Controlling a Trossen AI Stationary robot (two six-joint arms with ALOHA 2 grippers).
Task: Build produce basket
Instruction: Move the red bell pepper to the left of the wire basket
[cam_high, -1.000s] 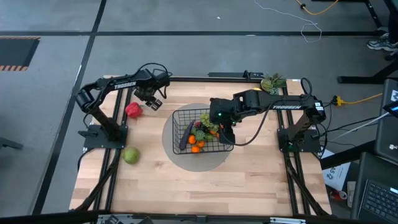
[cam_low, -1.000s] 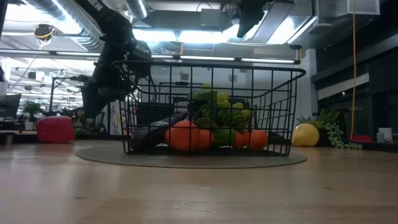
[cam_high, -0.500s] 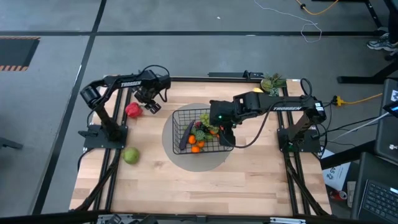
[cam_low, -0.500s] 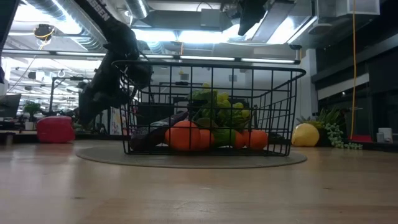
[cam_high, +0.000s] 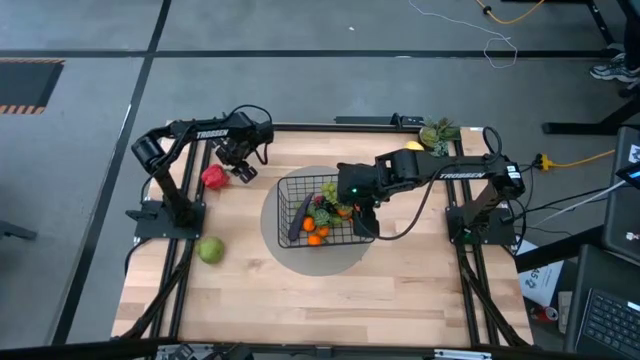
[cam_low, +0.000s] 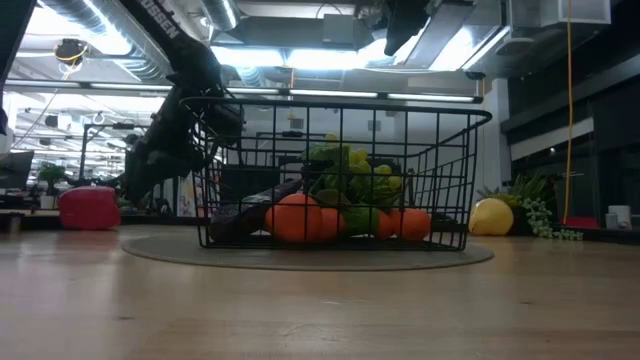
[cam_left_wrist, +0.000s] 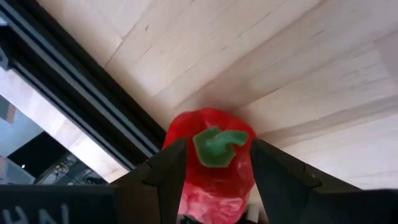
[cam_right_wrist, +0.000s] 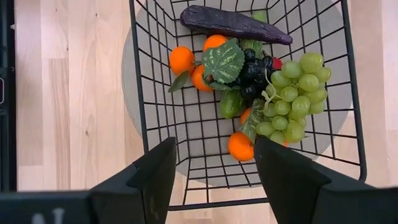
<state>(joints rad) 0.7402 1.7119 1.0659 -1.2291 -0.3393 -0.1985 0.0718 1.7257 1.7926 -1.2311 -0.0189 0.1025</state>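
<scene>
We see the black wire basket sitting on a grey round mat near the middle of the wooden counter. Inside it lie a purple eggplant, several oranges, green grapes, dark grapes and a leafy sprig, the green grapes heaped higher than the oranges.

The right pincer hangs over the basket's right side, its two dark fingers spread apart with nothing between them; through its wrist camera we look straight down into the basket, past the wire rim.

The left pincer is over the far left part of the counter, just beside the red pepper. In its wrist view the pepper, green stem toward the camera, sits between the two parted fingers; we cannot tell whether the fingers touch it. The pepper rests near the black frame rail that runs along the counter's left edge, which crowds that side of it.

A green apple lies well apart on the left edge, nearer the front. A yellow pear and a bunch of greenery sit at the far right corner, behind the right arm.
</scene>
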